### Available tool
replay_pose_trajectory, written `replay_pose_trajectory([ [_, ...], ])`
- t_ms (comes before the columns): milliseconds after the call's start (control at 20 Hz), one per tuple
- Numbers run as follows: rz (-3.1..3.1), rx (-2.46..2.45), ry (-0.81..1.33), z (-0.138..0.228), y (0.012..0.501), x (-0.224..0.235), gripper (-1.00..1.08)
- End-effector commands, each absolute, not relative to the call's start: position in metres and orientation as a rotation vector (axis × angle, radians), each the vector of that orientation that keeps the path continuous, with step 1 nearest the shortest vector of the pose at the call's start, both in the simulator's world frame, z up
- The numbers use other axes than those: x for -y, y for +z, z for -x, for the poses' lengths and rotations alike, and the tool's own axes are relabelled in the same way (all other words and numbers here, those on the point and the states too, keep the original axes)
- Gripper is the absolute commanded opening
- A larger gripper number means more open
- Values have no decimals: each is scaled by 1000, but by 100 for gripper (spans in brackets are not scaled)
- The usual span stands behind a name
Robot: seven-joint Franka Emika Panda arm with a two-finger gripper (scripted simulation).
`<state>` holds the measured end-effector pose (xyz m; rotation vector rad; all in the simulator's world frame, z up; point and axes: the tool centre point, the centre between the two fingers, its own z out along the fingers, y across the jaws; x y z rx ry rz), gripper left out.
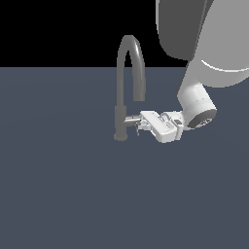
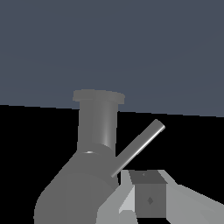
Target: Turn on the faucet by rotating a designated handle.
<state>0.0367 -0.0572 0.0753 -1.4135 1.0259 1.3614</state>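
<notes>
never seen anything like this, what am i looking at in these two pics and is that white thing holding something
These are computer renders, not photos. The big white shape in the exterior view is a robot arm, and its end piece is the claw.

That picture comes from a camera standing off the arm. The other comes from a camera on the arm's wrist, so it sees the same spot from very close.

On the flat dark grey surface stands a faucet: a slim grey post with a high arched spout. A short silver handle juts sideways from the post, carrying a thin lever rod.

The claw sits right at that handle. Whether it actually grips it, or is only beside it, cannot be told from these pictures.
</notes>
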Motion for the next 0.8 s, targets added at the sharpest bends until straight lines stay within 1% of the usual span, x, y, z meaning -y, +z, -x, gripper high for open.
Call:
replay_pose_trajectory([
  [0,1407,-1044,1357,-40,64,55,-100],
  [750,1389,-1075,1376,-51,31,50,-100],
])
